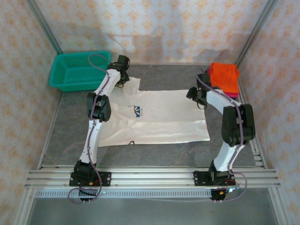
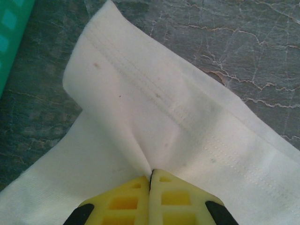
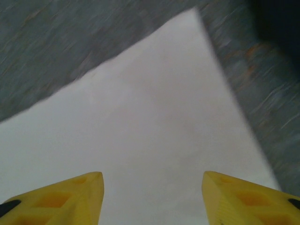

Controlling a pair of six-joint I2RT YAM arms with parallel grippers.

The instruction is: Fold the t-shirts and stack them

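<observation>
A white t-shirt (image 1: pixel 154 117) with a small dark-blue chest logo (image 1: pixel 137 111) lies spread flat on the grey table. At its far left sleeve, my left gripper (image 1: pixel 123 79) is shut. In the left wrist view the yellow jaws (image 2: pixel 151 174) pinch a raised fold of the sleeve cloth (image 2: pixel 164 108). My right gripper (image 1: pixel 196 96) hovers open over the shirt's far right corner, and its yellow fingertips (image 3: pixel 152 176) stand wide apart above the white cloth (image 3: pixel 154 126). A folded orange shirt (image 1: pixel 224 77) sits at the far right on a pink one (image 1: pixel 233 95).
A teal mesh basket (image 1: pixel 77 70) stands at the far left corner, close to the left gripper, and its edge shows as a teal basket edge (image 2: pixel 9 33) in the left wrist view. Metal frame rails (image 1: pixel 150 177) run along the near edge. Patterned walls enclose the table.
</observation>
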